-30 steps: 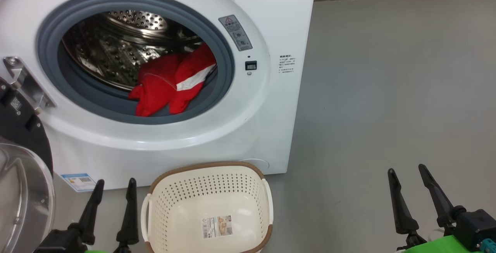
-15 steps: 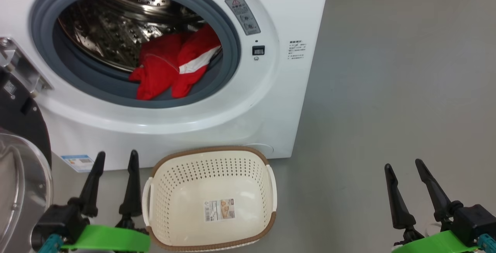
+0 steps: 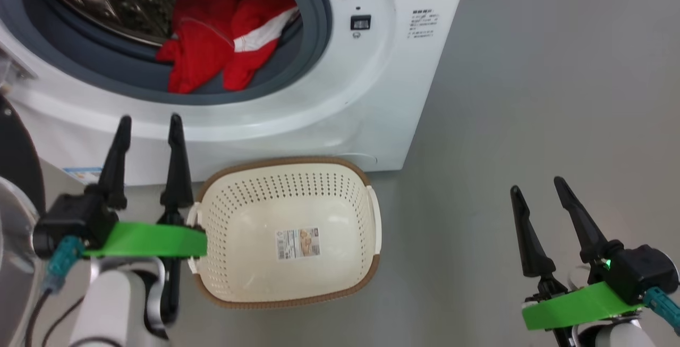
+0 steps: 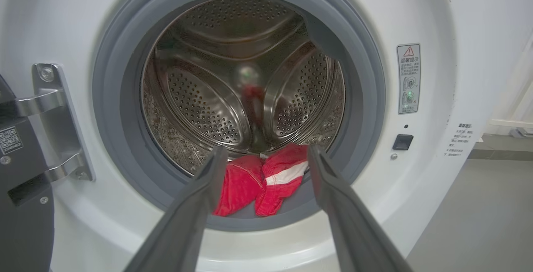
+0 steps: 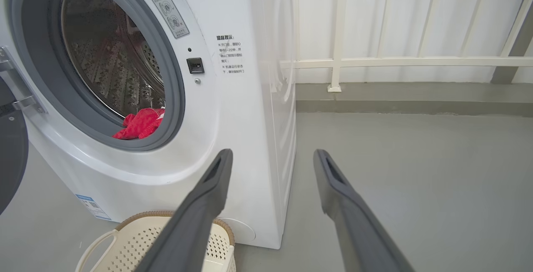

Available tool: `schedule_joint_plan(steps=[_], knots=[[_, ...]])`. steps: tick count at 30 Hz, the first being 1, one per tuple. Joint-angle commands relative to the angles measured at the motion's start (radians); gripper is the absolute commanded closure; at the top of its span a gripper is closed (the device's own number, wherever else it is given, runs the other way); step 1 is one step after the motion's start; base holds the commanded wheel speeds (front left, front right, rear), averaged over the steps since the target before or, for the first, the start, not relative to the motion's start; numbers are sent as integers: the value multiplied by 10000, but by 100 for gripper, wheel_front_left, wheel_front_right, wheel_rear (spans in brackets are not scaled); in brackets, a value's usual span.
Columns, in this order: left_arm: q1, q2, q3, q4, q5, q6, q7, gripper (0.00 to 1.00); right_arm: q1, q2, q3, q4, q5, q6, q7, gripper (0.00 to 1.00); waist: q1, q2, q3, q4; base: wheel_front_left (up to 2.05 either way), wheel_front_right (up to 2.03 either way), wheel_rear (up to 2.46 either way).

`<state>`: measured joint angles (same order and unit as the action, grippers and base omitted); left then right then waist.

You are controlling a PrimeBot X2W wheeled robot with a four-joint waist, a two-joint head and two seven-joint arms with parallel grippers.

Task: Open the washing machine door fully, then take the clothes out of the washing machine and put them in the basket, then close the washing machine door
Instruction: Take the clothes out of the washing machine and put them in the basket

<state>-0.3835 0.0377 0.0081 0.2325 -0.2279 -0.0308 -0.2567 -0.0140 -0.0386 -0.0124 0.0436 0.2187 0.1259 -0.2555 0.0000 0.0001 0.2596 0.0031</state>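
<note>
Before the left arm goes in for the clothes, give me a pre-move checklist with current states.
1. Washing machine door swung aside, clear of the drum: ok.
2. Left gripper open and empty, aimed at the drum: ok.
3. Clothes lying at the drum's front edge, over the grey gasket: ok.
4. Basket upright, empty, on the floor below the drum: ok.
5. Right gripper open, empty, off to the side: ok.
6. Drum otherwise empty: cannot tell; a red glint at the back may be a reflection.
</note>
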Motion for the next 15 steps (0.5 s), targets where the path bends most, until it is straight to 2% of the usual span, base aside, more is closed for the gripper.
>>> schedule_joint_plan(steps=[1, 15], knots=[[-595, 160, 299, -93, 158, 103, -51, 0, -424, -116, 352, -299, 92, 48, -63, 0, 0, -1, 686, -75, 0, 0, 0], [-3109, 527, 522, 1427, 108, 108, -51, 0, -1338, -116, 579, -779, 339, 48, -63, 0, 0, -1, 2077, -437, 0, 0, 0]])
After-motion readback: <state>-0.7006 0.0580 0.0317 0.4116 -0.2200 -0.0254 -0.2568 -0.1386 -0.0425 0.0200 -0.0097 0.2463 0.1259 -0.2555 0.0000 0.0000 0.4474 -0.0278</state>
